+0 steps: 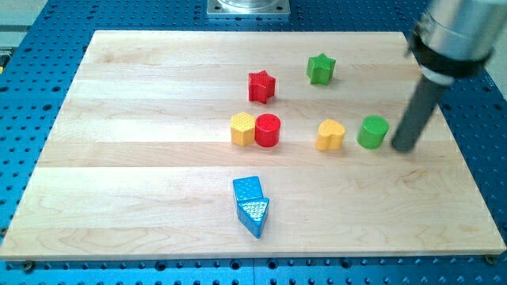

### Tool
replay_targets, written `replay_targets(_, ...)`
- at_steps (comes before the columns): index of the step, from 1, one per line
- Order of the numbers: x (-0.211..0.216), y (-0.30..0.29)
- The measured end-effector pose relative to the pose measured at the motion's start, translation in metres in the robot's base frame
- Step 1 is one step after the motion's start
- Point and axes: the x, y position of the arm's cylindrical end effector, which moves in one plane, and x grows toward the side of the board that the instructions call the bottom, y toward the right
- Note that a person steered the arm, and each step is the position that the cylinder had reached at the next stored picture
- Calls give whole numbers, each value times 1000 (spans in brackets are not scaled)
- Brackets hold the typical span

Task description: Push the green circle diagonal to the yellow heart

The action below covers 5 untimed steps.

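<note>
No claw, just a rod; my tip [403,148] sits just right of green circle [372,132]; circle's level w/ yellow heart [330,135], near its right; diagonal shift not yet done.

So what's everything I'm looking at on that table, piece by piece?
green circle: one, green, right of centre, just left of the rod's end
yellow heart: one, yellow, left of the green circle, a small gap between
green star: one, green, toward the view's top
red star: one, red, left of the green star
yellow hexagon: one, yellow, centre, touching the red circle
red circle: one, red, centre
blue blocks: two, blue, touching, toward the view's bottom
wooden board: one, pale wood
blue perforated table: one, under the board
my tip: one dark rod, right of the green circle
</note>
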Motion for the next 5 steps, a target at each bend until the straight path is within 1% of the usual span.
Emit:
replay_targets(1, -39, 7)
replay_targets(2, -96, -5)
replay_targets(3, -96, -26)
replay_targets(4, -94, -28)
replay_targets(5, -78, -30)
